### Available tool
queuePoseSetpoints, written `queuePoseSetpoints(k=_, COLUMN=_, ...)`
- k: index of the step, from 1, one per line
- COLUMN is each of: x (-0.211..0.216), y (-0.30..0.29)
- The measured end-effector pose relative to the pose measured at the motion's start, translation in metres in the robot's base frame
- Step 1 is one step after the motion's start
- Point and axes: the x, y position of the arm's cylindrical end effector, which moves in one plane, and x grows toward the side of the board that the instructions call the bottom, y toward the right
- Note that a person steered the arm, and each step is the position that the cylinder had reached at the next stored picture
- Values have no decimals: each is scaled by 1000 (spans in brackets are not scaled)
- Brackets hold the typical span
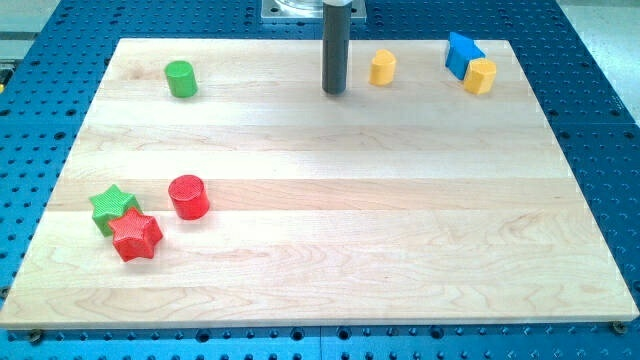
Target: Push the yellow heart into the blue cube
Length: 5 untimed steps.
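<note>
The blue cube point(461, 52) sits near the view's top right corner of the wooden board. A yellow block point(481, 76) rests against its lower right side, touching it. A second yellow block point(383, 67) stands alone to the left of the cube. The lone yellow block is the heart. My tip point(334, 91) is on the board at the top centre, a short way left of the lone yellow block and not touching it.
A green cylinder point(181, 78) stands at the top left. At the lower left, a red cylinder point(188, 196), a green star point(113, 206) and a red star point(136, 235) sit close together. The board's edge point(300, 325) borders a blue perforated table.
</note>
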Motion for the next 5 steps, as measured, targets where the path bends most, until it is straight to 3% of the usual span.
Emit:
queuePoseSetpoints(k=1, x=-8, y=60)
queuePoseSetpoints(k=3, x=-26, y=35)
queuePoseSetpoints(k=5, x=-21, y=117)
